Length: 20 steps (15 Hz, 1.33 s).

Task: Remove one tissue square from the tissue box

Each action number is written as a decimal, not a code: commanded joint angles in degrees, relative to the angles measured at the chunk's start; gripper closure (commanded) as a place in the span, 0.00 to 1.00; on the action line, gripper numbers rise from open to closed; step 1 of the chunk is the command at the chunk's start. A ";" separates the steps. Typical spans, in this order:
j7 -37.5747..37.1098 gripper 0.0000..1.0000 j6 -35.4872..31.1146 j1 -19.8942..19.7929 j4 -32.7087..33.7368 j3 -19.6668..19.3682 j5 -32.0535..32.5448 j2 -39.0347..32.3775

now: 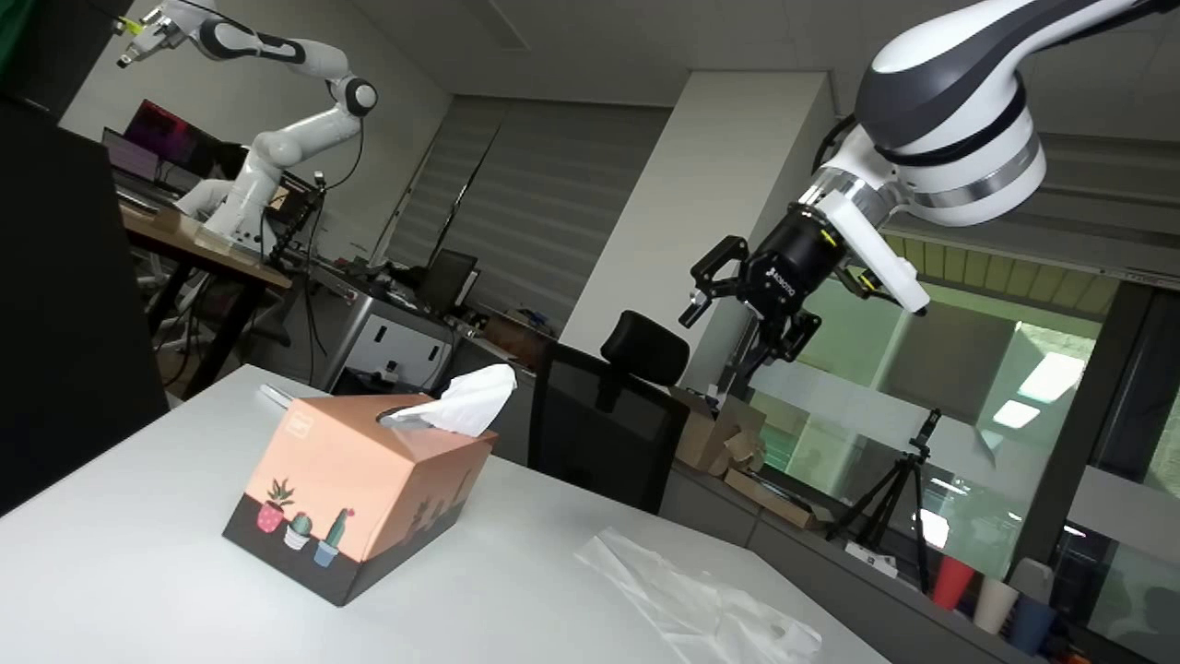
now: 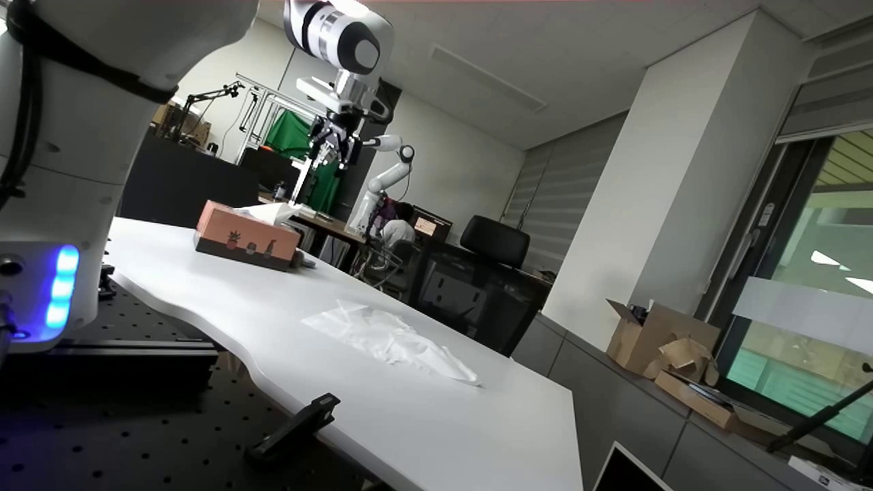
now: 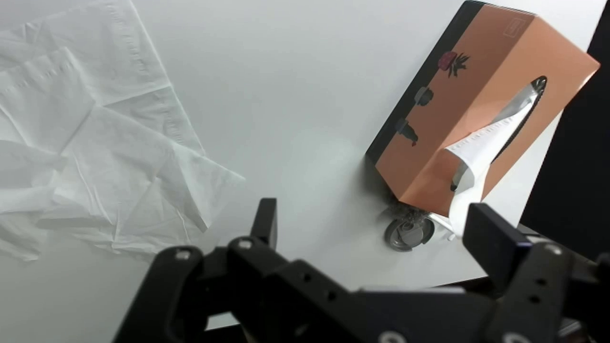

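The tissue box (image 1: pixel 355 484) stood upright on the white table (image 1: pixel 516 590), peach-orange with a dark grey band along the bottom and potted plants (image 1: pixel 298 532) printed on its sides; in an exterior view the nearest side showed a spiky plant in a pink pot, a round cactus in a white one and a taller cactus in a blue one. A white tissue (image 1: pixel 466 403) poked out of the oval slot (image 3: pixel 517 102) in the top and flopped toward one end. Just beside that end lay a small grey round object (image 3: pixel 409 234). Apart from the box, loose tissue (image 3: pixel 100 143) lay creased and spread out on the same table; I could not tell whether it was one sheet or several. The robot arm (image 1: pixel 959 115) reached over the table, its gripper (image 3: pixel 374 219) pointing down, well apart from the box in both exterior views. In the wrist view the jaws stood wide apart, released.
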<state>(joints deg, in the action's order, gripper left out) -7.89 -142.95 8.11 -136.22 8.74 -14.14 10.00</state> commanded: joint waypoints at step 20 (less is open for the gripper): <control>17.66 0.00 -23.33 0.68 15.43 2.31 -39.87 -21.98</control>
<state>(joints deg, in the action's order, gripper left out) 3.19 -167.47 9.87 -129.63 9.06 -43.87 -4.99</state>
